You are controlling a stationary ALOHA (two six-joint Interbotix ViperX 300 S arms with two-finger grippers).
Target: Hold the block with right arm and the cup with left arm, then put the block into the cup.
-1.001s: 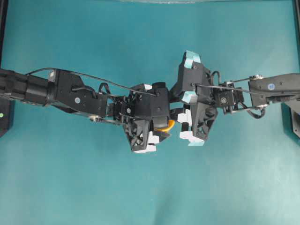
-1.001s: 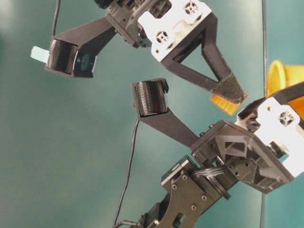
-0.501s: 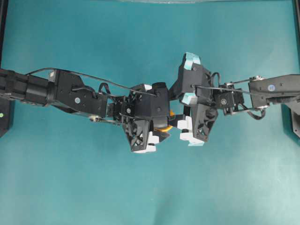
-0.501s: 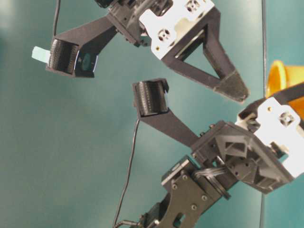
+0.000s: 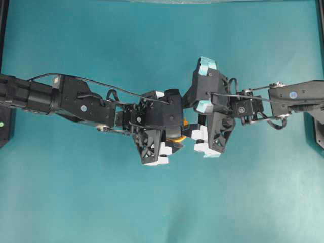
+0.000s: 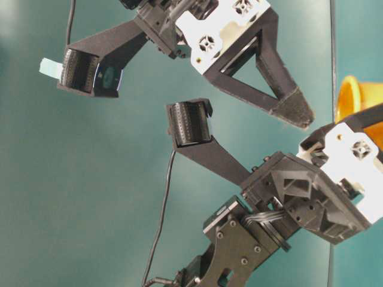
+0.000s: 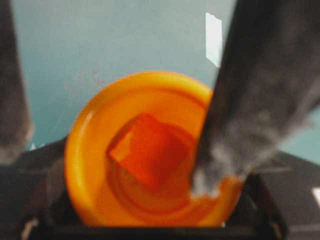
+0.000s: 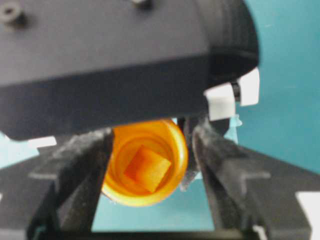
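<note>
My left gripper is shut on the small orange cup, held off the teal table with its mouth towards both wrist cameras. The block lies tilted on the cup's bottom. Overhead, only a sliver of the cup shows under the gripper. The blue-taped right gripper sits just right of it, open. In the right wrist view its fingers stand on either side of the cup, apart from it, with the block inside. At table level the right gripper is spread wide with nothing in it, and the cup is at the right edge.
Both arms meet over the middle of the teal table. Black frame posts stand at the left and right edges. A pale tape strip lies on the table beyond the cup.
The right gripper has opened wider. The orange block seen at its fingertip a second ago is gone from there and lies in the cup. The left arm has not moved.
</note>
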